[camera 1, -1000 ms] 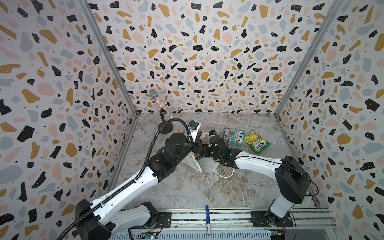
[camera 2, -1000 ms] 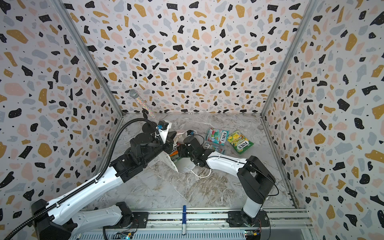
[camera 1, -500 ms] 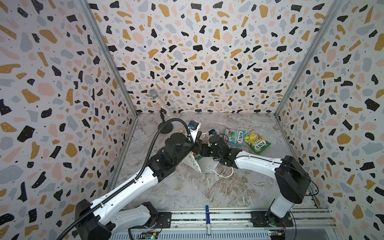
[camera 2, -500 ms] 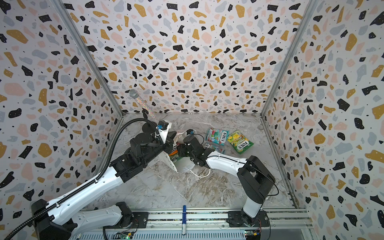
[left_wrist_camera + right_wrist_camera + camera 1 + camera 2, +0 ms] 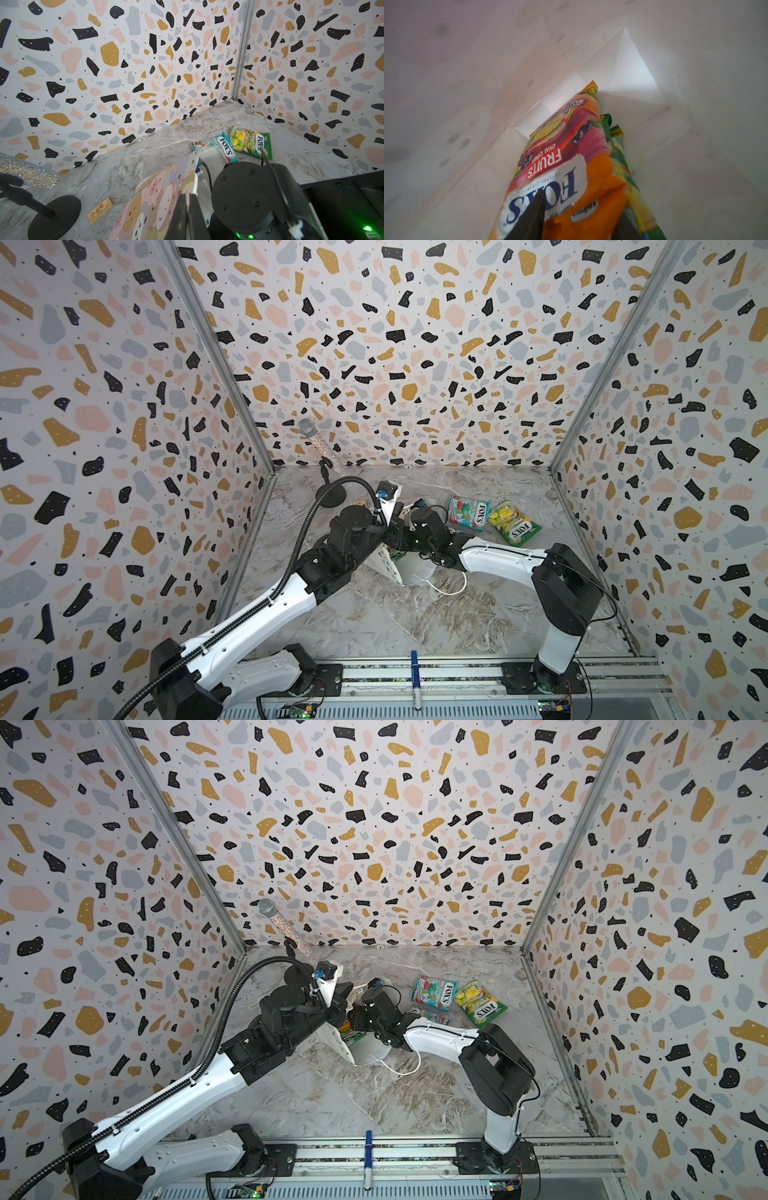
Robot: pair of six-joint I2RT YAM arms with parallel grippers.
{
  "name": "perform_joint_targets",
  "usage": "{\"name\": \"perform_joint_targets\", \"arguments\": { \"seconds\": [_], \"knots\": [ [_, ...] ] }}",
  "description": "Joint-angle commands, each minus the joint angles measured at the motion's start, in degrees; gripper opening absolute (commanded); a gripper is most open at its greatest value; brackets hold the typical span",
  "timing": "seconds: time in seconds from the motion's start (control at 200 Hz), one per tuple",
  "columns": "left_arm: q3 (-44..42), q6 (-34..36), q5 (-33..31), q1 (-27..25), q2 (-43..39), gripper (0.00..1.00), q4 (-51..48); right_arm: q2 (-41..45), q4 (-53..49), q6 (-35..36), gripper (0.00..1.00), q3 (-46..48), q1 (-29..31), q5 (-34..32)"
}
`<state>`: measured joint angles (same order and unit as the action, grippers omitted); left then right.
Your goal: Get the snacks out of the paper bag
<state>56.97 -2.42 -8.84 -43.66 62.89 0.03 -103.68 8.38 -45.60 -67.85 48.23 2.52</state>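
**A:** What are the two grippers doing?

**B:** The left gripper [image 5: 188, 196] is pressed together on the rim of the paper bag [image 5: 158, 205]. The right gripper [image 5: 581, 207] is inside the bag, closing around the orange packet [image 5: 571, 141] (green packets [image 5: 617, 153] stand just behind it).

**A:** Any change in the last second?

**B:** Hardly any. The left arm stands where it was; the right has moved a little further into the bag. A teal packet [image 5: 467, 510] and a yellow-green packet [image 5: 514, 524] lie side by side on the table [image 5: 415, 614], beyond the right gripper, as before.

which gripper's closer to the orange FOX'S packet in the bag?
Right. The right gripper is inside the paper bag, jaws closing around the orange packet. The left gripper is outside, pinching the bag's rim.
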Motion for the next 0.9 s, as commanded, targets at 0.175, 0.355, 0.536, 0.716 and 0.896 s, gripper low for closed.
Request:
{"name": "perform_joint_targets", "arguments": {
  "seconds": [0.175, 0.355, 0.536, 0.716, 0.896],
  "knots": [
    [0.15, -0.40, -0.85, 0.11, -0.84, 0.00, 2.20, 1.63, 2.25, -0.22, 0.05, -0.82, -0.07, 1.52],
    [-0.02, -0.44, -2.72, 0.11, -0.59, 0.00, 2.25, 8.12, 4.55, 1.90, 0.00, 3.93, -0.15, 3.04],
    [0.25, -0.49, -3.73, 0.09, -0.05, 0.00, 1.74, 14.31, 2.37, 4.72, 0.00, 6.61, -0.28, 4.52],
    [0.19, -0.67, -4.14, 0.07, 0.04, 0.00, 1.77, 19.93, -1.65, 7.71, 0.00, 8.04, -0.50, 6.44],
    [0.24, -0.70, -4.27, 0.08, 0.10, 0.00, 1.72, 26.69, -7.73, 11.53, 0.00, 8.71, -0.59, 5.96]
  ]
}}
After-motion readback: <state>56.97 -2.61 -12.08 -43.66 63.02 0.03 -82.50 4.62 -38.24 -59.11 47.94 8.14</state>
